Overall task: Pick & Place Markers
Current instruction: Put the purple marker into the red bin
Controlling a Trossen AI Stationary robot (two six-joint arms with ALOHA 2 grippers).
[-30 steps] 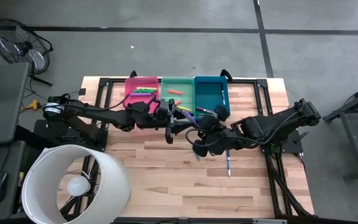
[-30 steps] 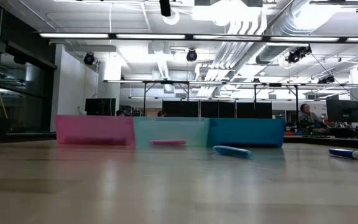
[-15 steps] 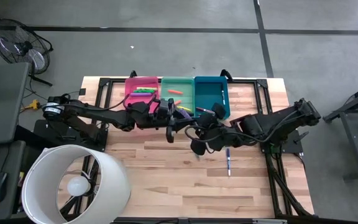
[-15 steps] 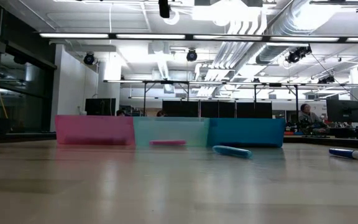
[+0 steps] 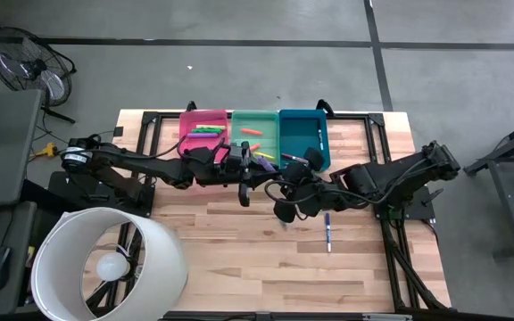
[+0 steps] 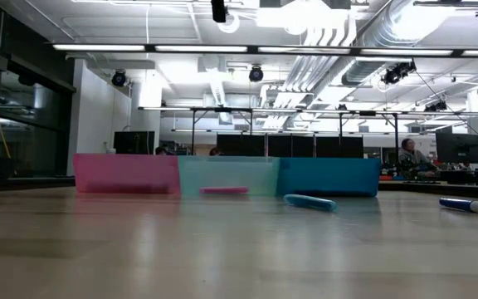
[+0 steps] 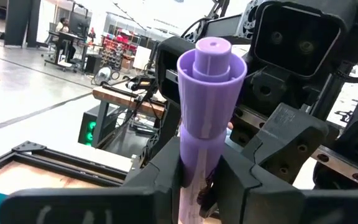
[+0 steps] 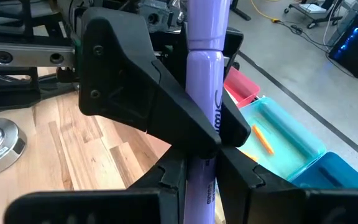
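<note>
- Against the frame a second ago, I see the right gripper [image 5: 282, 185] shifted a touch toward 12 o'clock; the blue marker [image 5: 327, 231] on the table lies where it was.
- Both grippers meet near table centre, just at 6 o'clock of the green bin [image 5: 254, 138].
- Wrist views show what the high view hides: the purple marker [image 7: 207, 124] clamped between the left gripper [image 7: 197, 180] fingers, and the right gripper's fingers pinching the same marker.
- Low view: no arms, but bins, a teal marker [image 6: 309, 202] lying in front of the blue bin [image 6: 329, 176] and a blue marker at the right.
- From above, the held marker is probably that purple sliver between the wrists.
</note>
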